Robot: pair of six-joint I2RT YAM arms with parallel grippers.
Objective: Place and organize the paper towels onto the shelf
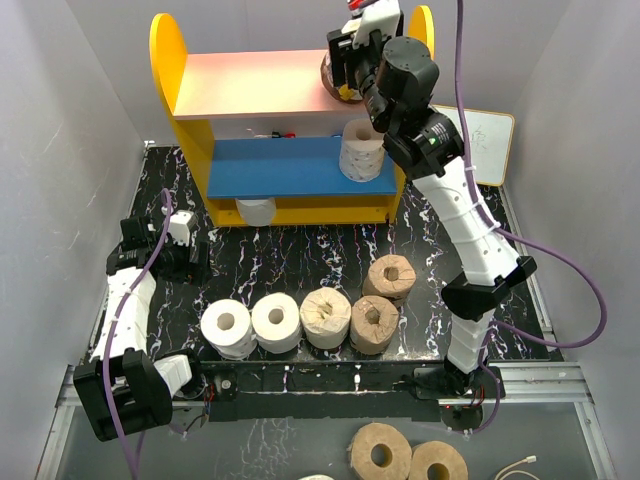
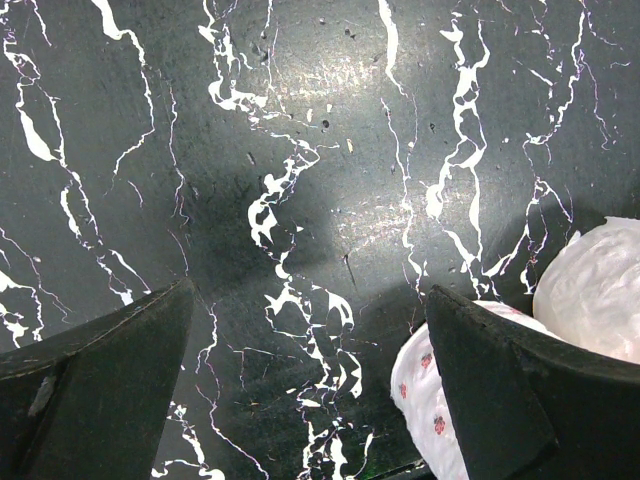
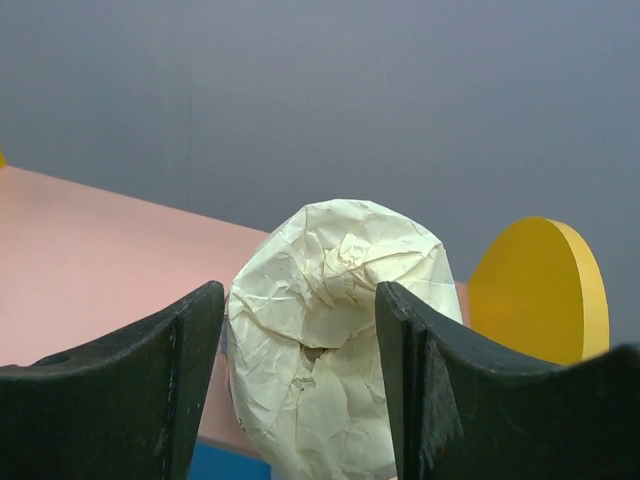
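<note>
**Right fingers either side of the top roll, bit nervous**

Black fingers of our right gripper (image 3: 298, 292) sit either side of a crumpled tan paper-wrapped towel roll (image 3: 335, 330). It's at the right-hand end of the pink-orange upper board (image 3: 90, 260) of the yellow-sided two-tier shelf (image 1: 170, 60). Pads look right up against the wrapper, but we can't tell if they're squeezing it or just beside it. Can't tell either whether the roll's weight is fully on the board.

Left gripper (image 2: 310, 290) is spread wide with nothing in it, low over the black white-veined marble-look tabletop (image 2: 300, 120). One beige roll (image 1: 362, 150) stands on the blue lower board (image 1: 270, 165). Five more wait out front: two white rolls (image 1: 228, 328) and three tan rolls (image 1: 374, 324).

Our worry: that top roll looks close to the board's front edge. If a pad catches the soft wrapper on the way back, it'd probably get dragged off and drop onto the one below.
</note>
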